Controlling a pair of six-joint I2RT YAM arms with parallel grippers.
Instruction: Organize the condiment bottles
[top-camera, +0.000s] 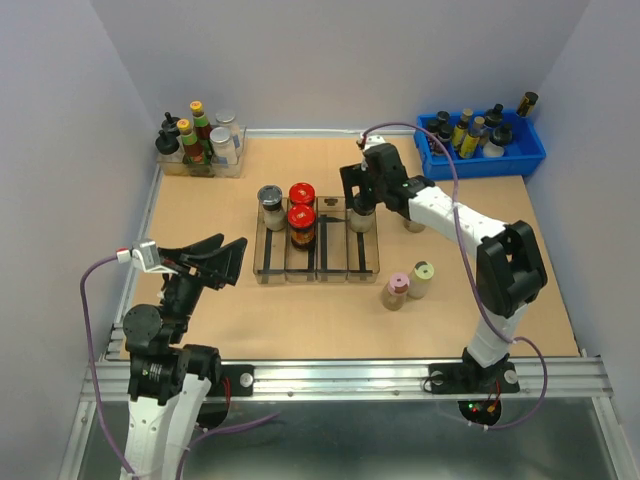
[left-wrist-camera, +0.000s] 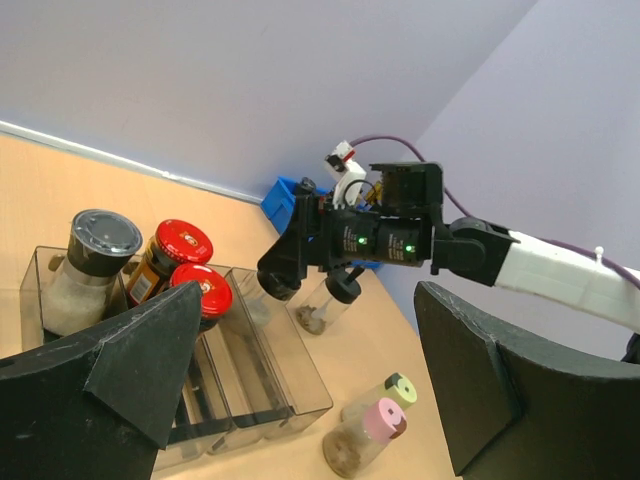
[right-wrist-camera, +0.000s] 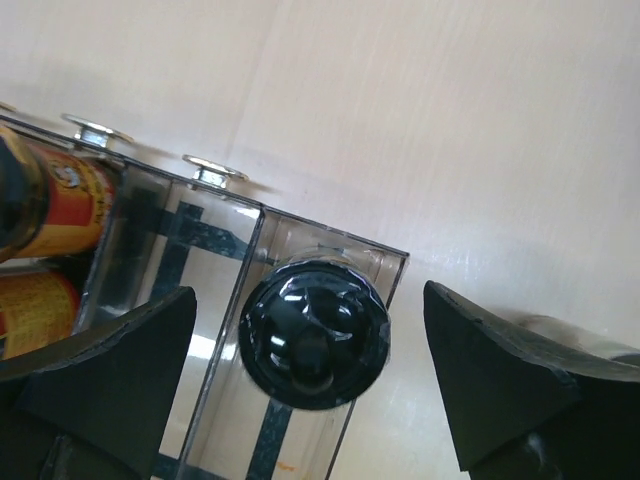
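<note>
Two red-lidded jars (top-camera: 301, 216) in organizer (top-camera: 335, 262)

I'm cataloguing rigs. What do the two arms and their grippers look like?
The left arm and right arm have white links and black joints. The left gripper and right gripper carry black wedge-shaped fingers. A purple cable runs along each arm. Green lights glow near the right gripper.

Clear rack (top-camera: 335, 262) mid-table. Grey-lidded jar (top-camera: 270, 203) in leftmost slot, two red-lidded jars (top-camera: 302, 193) in the next. Right gripper (top-camera: 360, 205) over rightmost slot. Pink-capped jar (top-camera: 397, 290) and yellow-capped jar (top-camera: 421, 277) side by side right of rack.
</note>
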